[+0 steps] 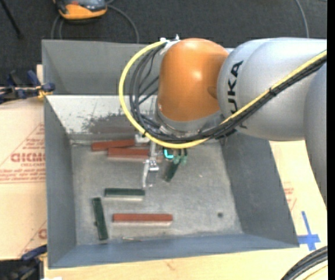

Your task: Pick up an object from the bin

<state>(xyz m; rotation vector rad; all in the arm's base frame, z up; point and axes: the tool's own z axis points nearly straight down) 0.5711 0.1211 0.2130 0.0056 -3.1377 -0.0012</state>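
My gripper [160,174] hangs under the orange-covered wrist, over the middle of the bin floor. Its two fingertips stand apart, and only bare floor shows between them, so it is open. Just left of and behind the fingers lie two reddish-brown sticks side by side [126,152], partly hidden by the wrist. A dark green stick [124,192] lies flat a little in front of and left of the left fingertip [150,174]. The fingers touch none of these.
Nearer the front wall lie a longer reddish-brown stick [142,217] and a second dark green stick [100,218], which runs front to back by the left wall. A small dark speck [219,216] sits on the floor at the right.
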